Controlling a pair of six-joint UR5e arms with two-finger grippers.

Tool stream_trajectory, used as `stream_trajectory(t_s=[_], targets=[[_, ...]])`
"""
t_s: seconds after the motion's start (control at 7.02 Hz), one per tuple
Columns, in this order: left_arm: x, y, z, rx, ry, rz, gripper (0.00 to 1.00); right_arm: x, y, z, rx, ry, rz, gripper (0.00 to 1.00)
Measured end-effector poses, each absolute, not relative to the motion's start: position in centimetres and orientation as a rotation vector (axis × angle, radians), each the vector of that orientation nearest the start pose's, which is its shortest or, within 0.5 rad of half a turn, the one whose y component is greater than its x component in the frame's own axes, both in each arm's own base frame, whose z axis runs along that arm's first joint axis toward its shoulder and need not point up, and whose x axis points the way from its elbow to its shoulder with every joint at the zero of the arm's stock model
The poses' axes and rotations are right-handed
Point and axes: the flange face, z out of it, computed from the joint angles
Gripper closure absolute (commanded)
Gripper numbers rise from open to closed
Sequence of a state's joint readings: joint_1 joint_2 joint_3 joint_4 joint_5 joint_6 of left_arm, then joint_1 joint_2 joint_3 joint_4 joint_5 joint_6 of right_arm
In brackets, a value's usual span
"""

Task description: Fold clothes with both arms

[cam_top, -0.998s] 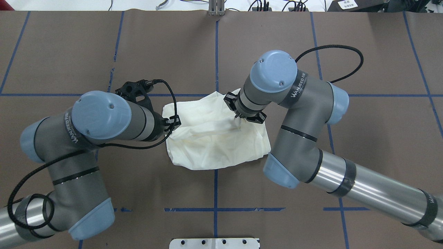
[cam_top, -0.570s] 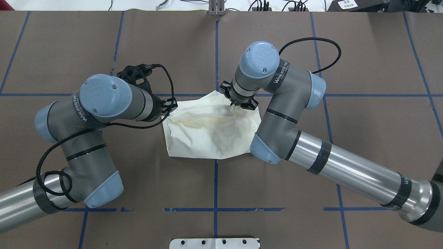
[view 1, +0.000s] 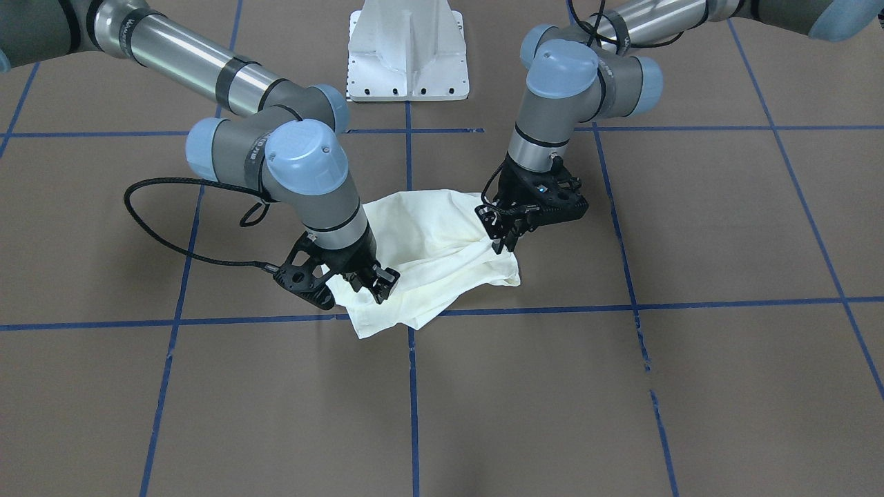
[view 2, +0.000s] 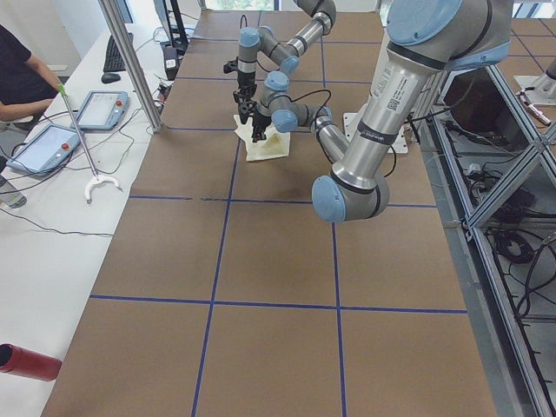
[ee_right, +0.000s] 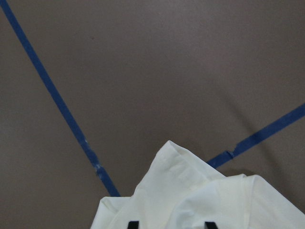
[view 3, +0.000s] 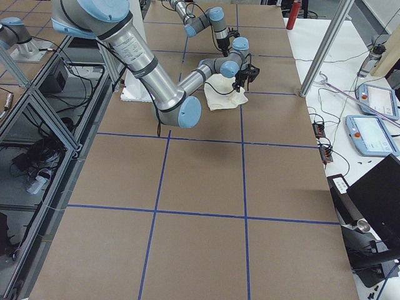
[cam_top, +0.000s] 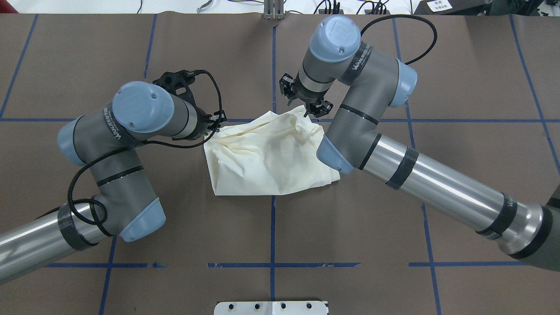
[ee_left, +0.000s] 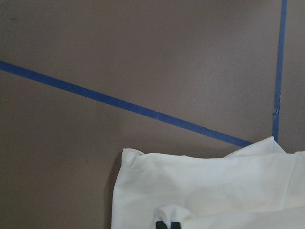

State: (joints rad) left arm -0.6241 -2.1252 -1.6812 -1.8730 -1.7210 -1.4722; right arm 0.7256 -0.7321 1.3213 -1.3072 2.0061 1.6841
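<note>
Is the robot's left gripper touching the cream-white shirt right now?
Touching. In the left wrist view the left gripper has its fingertips pinched together on a raised fold of the cream-white shirt.
</note>
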Motion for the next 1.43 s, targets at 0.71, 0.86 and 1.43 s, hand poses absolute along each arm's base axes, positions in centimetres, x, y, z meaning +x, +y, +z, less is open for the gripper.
stream_trajectory(t_s=[0.71, 0.86, 1.43], targets=[[41.1, -50.0, 26.7, 0.236, 1.044, -0.27, 0.0, -51.7, -56.8, 19.4, -0.168, -0.963, 0.466, 0.0], [41.0, -47.8, 26.7, 0.207, 1.169, -0.302, 0.0, -51.6, -56.5, 19.2, -0.143, -0.942, 0.418, 0.0], [46.1, -44.6, 32.5, 0.134, 1.482, -0.353, 0.0, -43.5, -58.9, 19.7, -0.046, -0.895, 0.289, 0.0]])
